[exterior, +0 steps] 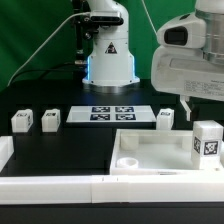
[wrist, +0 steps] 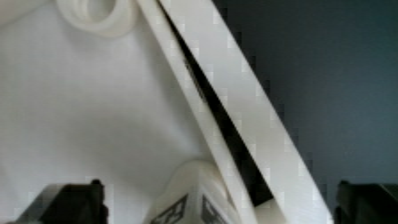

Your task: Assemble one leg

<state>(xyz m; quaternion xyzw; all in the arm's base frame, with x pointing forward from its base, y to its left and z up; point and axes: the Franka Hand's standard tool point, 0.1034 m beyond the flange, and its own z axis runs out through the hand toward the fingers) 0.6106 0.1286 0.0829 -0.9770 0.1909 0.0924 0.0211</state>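
Fingers (wrist: pixel 71 203) of the gripper (wrist: pixel 217 205) show in the wrist view as two dark tips standing well apart, and between them sits the white top of the leg (exterior: pixel 207 139), its tag partly visible; whether the tips press its sides cannot be told, since the picture is blurred there. From the exterior view the leg stands upright over the large white panel (exterior: pixel 150 155), near the panel's edge on the exterior view's right, just under the white wrist housing. It seems to be just set down (no gap under it can be made out). A round corner socket (wrist: pixel 98 18) of the panel shows in the wrist view, well apart from the leg. Three more legs (exterior: pixel 22 121) lie on the black tabletop (exterior: pixel 40 150), two beyond the panel toward the exterior view's left and one beside the marker board (exterior: pixel 112 113). The step in hand looks like grasping the leg where it stands. The next move probably calls for keeping the post upright and turning it home.
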